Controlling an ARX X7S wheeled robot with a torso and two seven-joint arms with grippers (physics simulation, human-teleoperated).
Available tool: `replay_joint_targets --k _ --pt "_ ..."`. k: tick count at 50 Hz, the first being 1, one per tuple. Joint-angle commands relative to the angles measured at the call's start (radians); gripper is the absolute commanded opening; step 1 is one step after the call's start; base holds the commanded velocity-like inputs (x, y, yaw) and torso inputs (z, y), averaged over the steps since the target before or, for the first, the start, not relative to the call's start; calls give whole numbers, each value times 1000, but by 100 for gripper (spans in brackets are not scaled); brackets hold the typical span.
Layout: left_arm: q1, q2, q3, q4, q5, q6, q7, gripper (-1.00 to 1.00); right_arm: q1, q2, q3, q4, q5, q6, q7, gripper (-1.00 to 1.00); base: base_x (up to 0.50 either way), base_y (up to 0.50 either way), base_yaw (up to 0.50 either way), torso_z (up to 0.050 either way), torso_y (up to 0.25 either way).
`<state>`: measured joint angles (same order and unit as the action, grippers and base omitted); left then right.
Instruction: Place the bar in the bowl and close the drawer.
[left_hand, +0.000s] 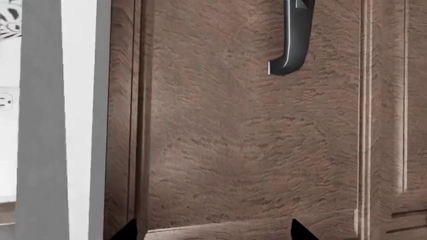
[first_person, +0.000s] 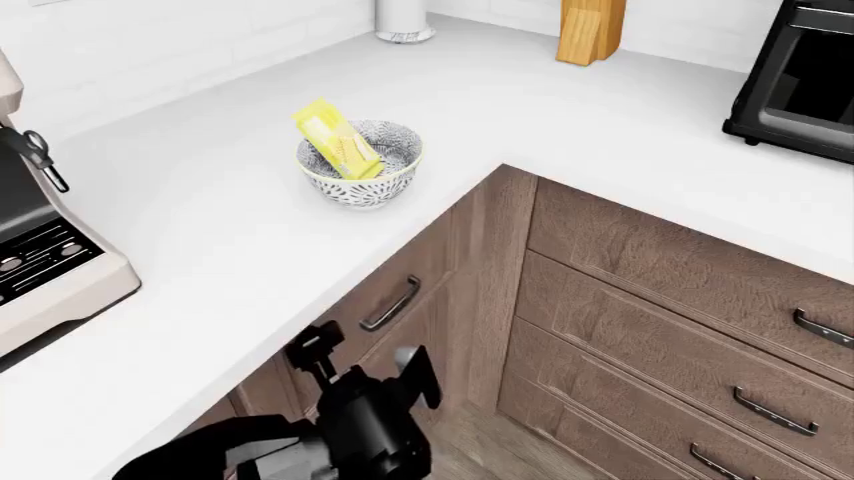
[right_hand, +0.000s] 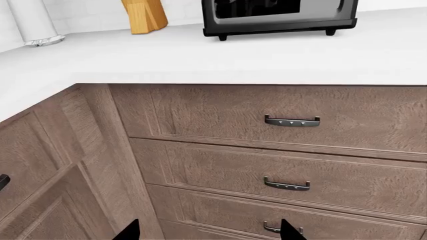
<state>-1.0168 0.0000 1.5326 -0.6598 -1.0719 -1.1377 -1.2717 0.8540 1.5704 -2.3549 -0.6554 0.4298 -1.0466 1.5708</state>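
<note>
Up on the white tabletop (first_person: 240, 240), left of centre in the head view, the bowl (first_person: 360, 164) sits near the inner corner with the yellow bar (first_person: 336, 139) propped in it, one end sticking out over the rim toward the upper left. Only the head camera catches that pair; the left wrist view shows just a bit of the bowl.

Below the tabletop edge the drawer (first_person: 400, 290) looks pushed in, its front in line with the cabinet face, dark handle (first_person: 390, 304) slanting across it. Left wrist cam is basically a wall of wood grain: a brown front (left_hand: 253, 150) with a dark curved handle (left_hand: 293, 40) near the top of the frame, plus a strip of white wall and an outlet at the left edge. I can't tell whether that front is the drawer.

Right wrist view gives what the others only hint at: the stacked drawers (right_hand: 280, 150) straight on, the black oven (right_hand: 280, 15) and wooden knife block (right_hand: 143, 15) along the top.

One pincer (first_person: 367, 370) shows at the bottom of the head view, dark, fingers spread apart with nothing between them; I can't tell which arm it's on. Each wrist cam shows two dark fingertips (left_hand: 301, 231) (right_hand: 291, 230) set wide apart at the bottom edge, so both pincers are gaping and empty.
</note>
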Motion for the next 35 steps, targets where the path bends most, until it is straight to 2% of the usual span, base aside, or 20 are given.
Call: replay_joint_targets --k 1,7,14,28,30,35 --pt "-5 0 1 -39 -9 -11 16 100 -2 0 2 3 -1 -1 0 100 0 0 0 0 0" --pt "-8 0 2 -50 -26 -3 29 100 -4 0 3 4 -3 -1 0 100 0 0 0 0 0" --pt "-18 0 7 -77 -118 25 116 100 -6 0 4 4 -2 -1 0 100 0 0 0 0 0" --pt "-19 0 7 -87 -121 28 117 100 -7 0 9 5 -1 -1 0 100 5 0 5 0 0" --pt "-20 0 7 -95 -131 25 85 100 -7 0 10 6 -2 -1 0 100 8 -2 7 0 0" --pt "-18 0 10 -84 -174 43 127 100 -9 0 11 7 -3 -1 0 100 6 2 7 0 0"
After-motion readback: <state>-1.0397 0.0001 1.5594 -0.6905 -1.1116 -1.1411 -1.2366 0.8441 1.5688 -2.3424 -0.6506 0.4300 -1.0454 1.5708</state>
